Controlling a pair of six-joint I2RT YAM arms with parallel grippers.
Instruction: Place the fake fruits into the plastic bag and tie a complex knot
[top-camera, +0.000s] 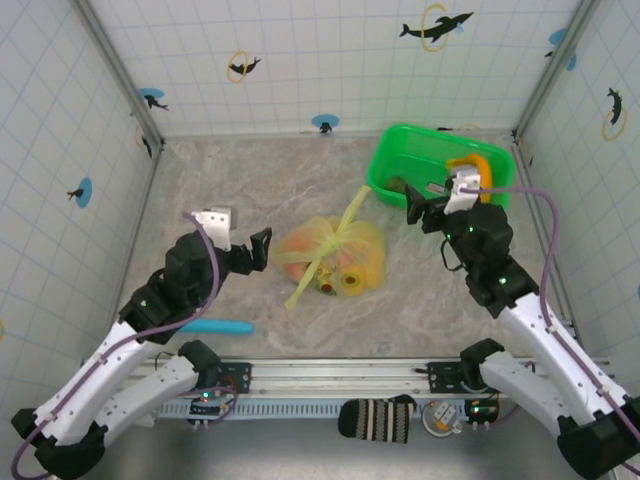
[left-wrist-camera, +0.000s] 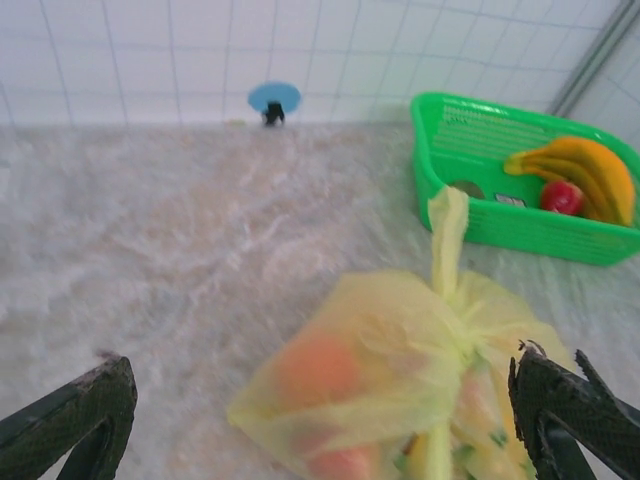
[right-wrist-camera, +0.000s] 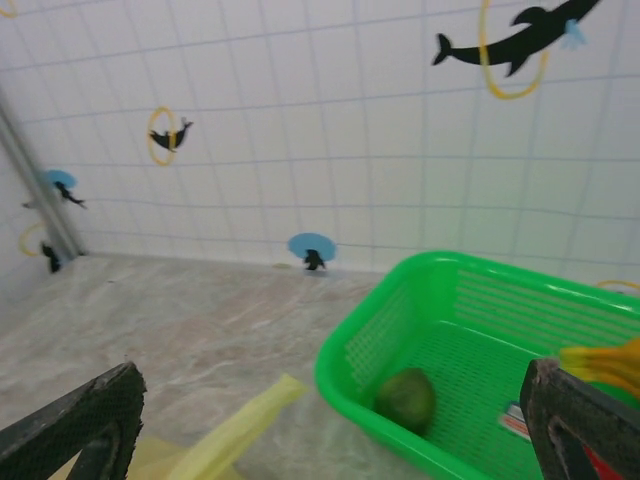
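Observation:
The plastic bag (top-camera: 335, 250) lies in the middle of the table, pale yellow and gathered at a knot. One handle strip (top-camera: 352, 205) runs toward the tray and another trails to the near left. Fake fruits show through it, orange and red (left-wrist-camera: 318, 368). More fake fruits lie in the green tray: bananas (left-wrist-camera: 585, 170), a red piece (left-wrist-camera: 562, 197) and a dark green one (right-wrist-camera: 405, 400). My left gripper (top-camera: 252, 255) stands open just left of the bag (left-wrist-camera: 400, 380), holding nothing. High up near the tray's front edge, my right gripper (top-camera: 420, 208) is open and empty, with the handle strip (right-wrist-camera: 240, 430) below it.
The green tray (top-camera: 395, 150) stands at the back right against the tiled wall. A teal stick (top-camera: 215, 325) lies near the front left edge. Tiled walls close in the table on three sides. A striped sock-like thing (top-camera: 378, 418) lies on the front rail.

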